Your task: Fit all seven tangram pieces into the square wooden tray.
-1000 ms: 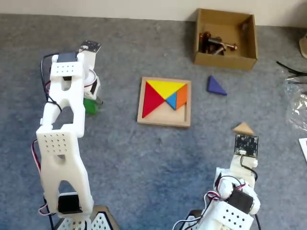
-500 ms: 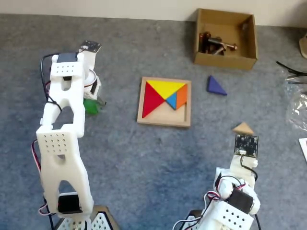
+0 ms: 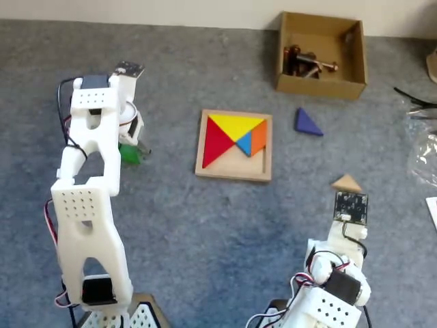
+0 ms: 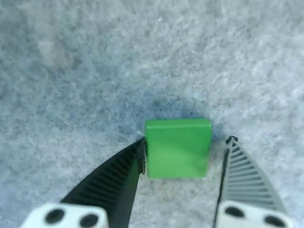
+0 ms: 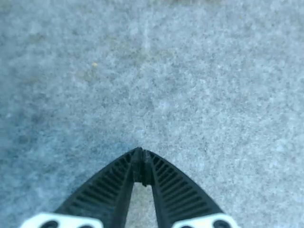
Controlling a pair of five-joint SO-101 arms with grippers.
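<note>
We list: left claw (image 4: 186,141) spread astride green square (image 4: 177,148) (touching it on one side) on the surface (image 4: 71,57); right claw (image 5: 142,155) clenched, empty.

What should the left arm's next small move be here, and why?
Probably shut the left gripper on the green square piece: it is open astride the piece on the carpet, one side touching an edge, the other a gap away. The wooden tray shows bare space to fill.

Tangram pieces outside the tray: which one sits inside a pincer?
The green square, sitting inside the open left pincer. The blue triangle and the tan triangle lie on the carpet with no pincer around them.
</note>
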